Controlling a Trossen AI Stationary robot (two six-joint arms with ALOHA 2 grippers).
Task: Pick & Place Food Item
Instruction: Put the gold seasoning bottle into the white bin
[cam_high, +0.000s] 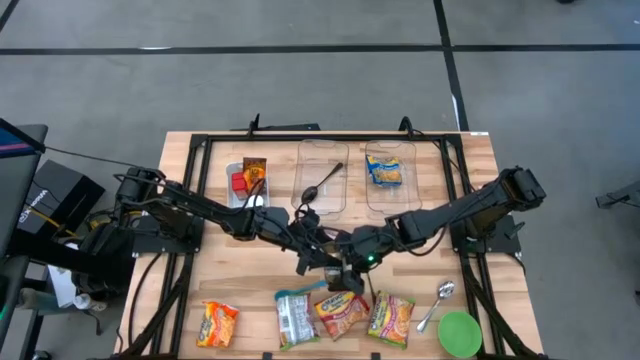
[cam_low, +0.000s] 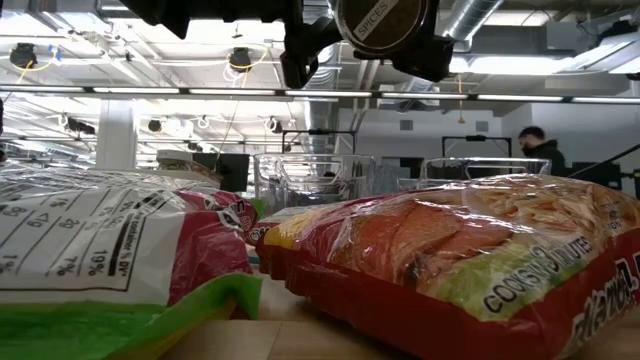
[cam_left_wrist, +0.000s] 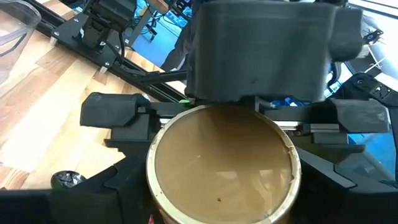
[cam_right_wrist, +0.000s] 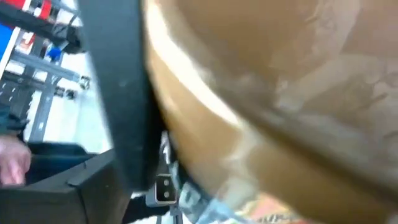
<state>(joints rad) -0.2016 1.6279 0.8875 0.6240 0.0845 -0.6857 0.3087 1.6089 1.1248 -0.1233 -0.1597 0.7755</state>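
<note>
A round spice can (cam_left_wrist: 224, 165) with a tan flat end hangs over the middle of the table, above the noodle packets (cam_high: 340, 312). In the low view its labelled end (cam_low: 385, 25) faces the near edge. My left gripper (cam_high: 325, 255) comes from the table's left and is shut on the can. My right gripper (cam_high: 357, 257) comes from the right and is open. Its fingers (cam_left_wrist: 118, 115) stand on either side of the can's near part, and a gap shows on one side. My left gripper pinches the can's round side wall (cam_left_wrist: 155, 186) between its two fingers (cam_left_wrist: 127, 196), which come nearly level from the table's left and lie across the can. The can is lifted clear of the table and lies tilted, one flat end toward the near edge.
Several noodle packets (cam_high: 218, 323) lie along the near edge, with a metal spoon (cam_high: 437, 303) and a green bowl (cam_high: 459, 333) at near right. Three clear trays stand at the back: one with sachets (cam_high: 248, 180), one with a black spoon (cam_high: 325, 178), one with a packet (cam_high: 384, 170).
</note>
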